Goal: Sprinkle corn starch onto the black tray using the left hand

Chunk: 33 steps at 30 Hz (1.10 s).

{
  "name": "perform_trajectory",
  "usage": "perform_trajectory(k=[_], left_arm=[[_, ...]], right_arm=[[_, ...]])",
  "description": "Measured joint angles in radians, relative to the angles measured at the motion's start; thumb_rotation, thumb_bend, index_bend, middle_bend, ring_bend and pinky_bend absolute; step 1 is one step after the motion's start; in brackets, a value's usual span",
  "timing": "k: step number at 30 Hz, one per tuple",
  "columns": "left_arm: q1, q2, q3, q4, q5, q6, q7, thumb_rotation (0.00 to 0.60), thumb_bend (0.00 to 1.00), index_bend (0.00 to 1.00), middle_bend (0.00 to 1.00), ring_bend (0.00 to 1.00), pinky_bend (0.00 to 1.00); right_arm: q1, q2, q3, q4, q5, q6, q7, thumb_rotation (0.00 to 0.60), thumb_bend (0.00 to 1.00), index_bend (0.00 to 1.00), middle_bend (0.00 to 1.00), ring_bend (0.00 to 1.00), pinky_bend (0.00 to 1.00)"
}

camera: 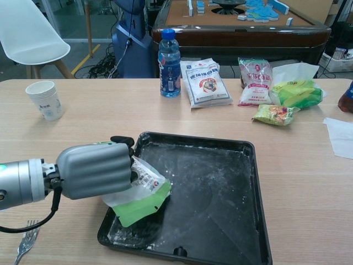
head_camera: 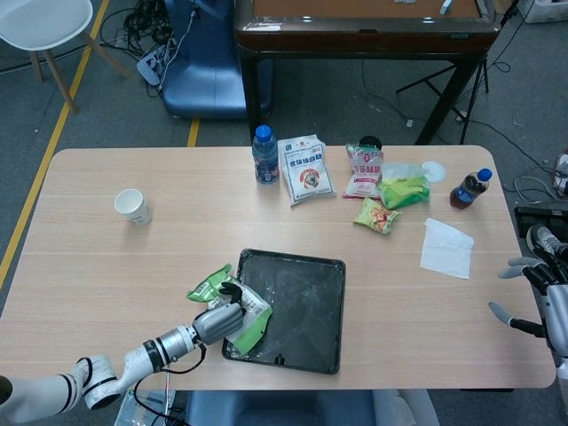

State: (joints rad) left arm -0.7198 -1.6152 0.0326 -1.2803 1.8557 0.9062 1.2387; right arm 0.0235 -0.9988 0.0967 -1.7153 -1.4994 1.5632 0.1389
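A paper cup (camera: 44, 100) stands near the table's (camera: 83, 127) far left, and a fork (camera: 25, 244) lies at its near edge. Along the far side sit a blue-capped water bottle (camera: 169, 63), a white flour bag (camera: 206, 83), a pink snack bag (camera: 255, 81), green packets (camera: 297, 93), a white napkin (head_camera: 446, 248) and a dark drink bottle (head_camera: 469, 188).

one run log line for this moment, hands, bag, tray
left hand: holds starch bag, tilted over tray's left edge | tray: white powder dusted inside | right hand: off table's right edge, holds nothing
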Motion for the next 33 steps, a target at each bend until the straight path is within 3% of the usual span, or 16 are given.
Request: perform_trajectory(k=[11, 22, 33], left_arm=[[0.030, 0.023, -0.053, -0.068, -0.056, 0.029, 0.085, 0.600, 0.44, 0.42, 0.61, 0.56, 0.47], [0.053, -0.020, -0.024, -0.029, -0.116, -0.025, 0.151, 0.600, 0.44, 0.41, 0.61, 0.56, 0.46], [0.064, 0.011, -0.058, -0.107, -0.148, 0.023, 0.191, 0.600, 0.45, 0.41, 0.60, 0.56, 0.46]], right_arm=[[-0.003, -0.002, 0.000, 0.006, 0.000, 0.003, 0.007, 0.600, 0.14, 0.44, 0.34, 0.15, 0.18], [-0.004, -0.005, -0.001, 0.010, -0.001, 0.001, 0.010, 0.600, 0.14, 0.44, 0.34, 0.15, 0.18], [-0.006, -0.007, -0.001, 0.010, -0.003, 0.004, 0.011, 0.600, 0.14, 0.44, 0.34, 0.15, 0.18]])
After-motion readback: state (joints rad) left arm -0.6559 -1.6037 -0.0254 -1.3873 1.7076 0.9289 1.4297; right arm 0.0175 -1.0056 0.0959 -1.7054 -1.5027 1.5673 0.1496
